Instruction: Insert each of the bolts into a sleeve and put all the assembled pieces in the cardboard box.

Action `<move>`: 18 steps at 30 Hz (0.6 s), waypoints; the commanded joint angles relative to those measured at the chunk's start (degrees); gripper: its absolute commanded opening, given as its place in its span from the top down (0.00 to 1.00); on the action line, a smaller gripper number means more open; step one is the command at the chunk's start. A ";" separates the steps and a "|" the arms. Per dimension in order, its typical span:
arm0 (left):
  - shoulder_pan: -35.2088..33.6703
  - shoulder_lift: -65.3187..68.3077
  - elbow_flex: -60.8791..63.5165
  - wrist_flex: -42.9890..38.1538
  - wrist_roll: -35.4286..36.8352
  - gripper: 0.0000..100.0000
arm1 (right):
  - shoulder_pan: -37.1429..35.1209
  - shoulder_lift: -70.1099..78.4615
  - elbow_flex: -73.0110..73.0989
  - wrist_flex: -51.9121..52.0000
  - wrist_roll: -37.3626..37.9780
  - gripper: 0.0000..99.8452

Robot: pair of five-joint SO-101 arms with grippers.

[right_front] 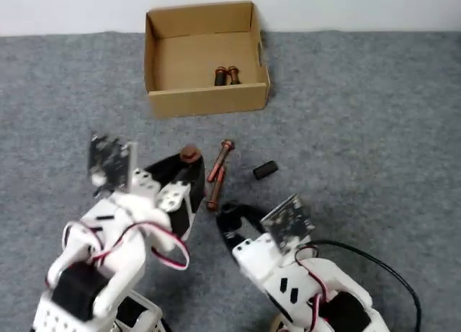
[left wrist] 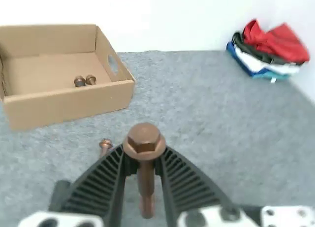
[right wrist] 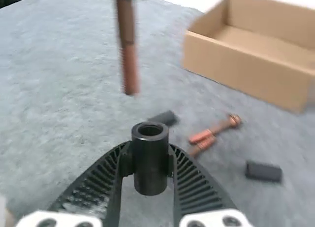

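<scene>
The left gripper (left wrist: 142, 157) is pinching a bolt (left wrist: 142, 141) vertically, head up and shank pointing down, while the right gripper (right wrist: 150, 152) is clamping a sleeve (right wrist: 149, 163) upright, bore opening upward, below and apart from the shank.

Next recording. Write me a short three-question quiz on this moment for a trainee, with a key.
1. True or false: the left gripper holds a bolt with its head up.
2. Fill in: the right gripper holds a black ____, open end up.
3. How many assembled pieces lie in the cardboard box?
Key: 1 true; 2 sleeve; 3 two.
</scene>
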 commanded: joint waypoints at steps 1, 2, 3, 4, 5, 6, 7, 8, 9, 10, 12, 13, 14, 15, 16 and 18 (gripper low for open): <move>0.18 -6.15 1.80 -2.11 5.27 1.00 | -3.12 -0.40 -0.26 -3.12 3.43 0.99; 0.18 -7.38 2.33 -2.11 6.07 1.00 | -3.30 -0.40 -0.26 -3.12 3.96 0.99; 0.18 -8.35 2.59 -2.11 6.86 1.00 | -3.30 -0.40 -0.18 -3.12 4.22 0.99; 0.44 -9.32 2.68 -2.11 7.56 1.00 | -3.21 -0.40 0.00 -3.12 4.31 0.99; 0.53 -10.02 2.68 -2.11 8.18 1.00 | -3.12 -0.40 0.18 -3.03 4.31 0.99; 0.53 -10.73 2.68 -2.11 8.53 1.00 | -3.12 -0.40 0.18 -3.03 4.31 0.99; 0.62 -11.16 2.68 -2.11 8.79 1.00 | -3.21 -0.40 0.18 -3.12 4.31 0.99; 0.62 -11.43 2.68 -2.11 8.79 1.00 | -3.21 -0.40 0.18 -3.12 4.31 0.99; 0.70 -11.69 2.68 -2.11 8.88 1.00 | -3.21 -0.40 0.18 -3.12 4.31 0.99; 0.79 -11.69 2.68 -2.11 8.88 1.00 | -3.21 -0.40 0.18 -3.12 4.31 0.99; 2.20 -11.78 2.68 -2.11 8.88 1.00 | -3.21 -0.40 0.09 -3.12 4.40 0.99; 3.16 -11.78 2.68 -2.02 8.88 1.00 | -3.21 -0.40 0.09 -3.12 4.40 0.99; 4.04 -11.78 2.68 -2.02 8.88 1.00 | -3.21 -0.40 0.09 -3.12 4.40 0.99; 4.48 -11.78 2.68 -2.02 8.88 1.00 | -3.21 -0.40 0.00 -3.12 4.40 0.99; 4.75 -11.52 2.68 -2.02 8.88 1.00 | -3.21 -0.40 0.00 -3.12 4.40 0.99; 4.92 -11.52 2.77 -1.67 8.88 1.00 | -3.21 -0.66 0.00 -3.12 4.40 0.99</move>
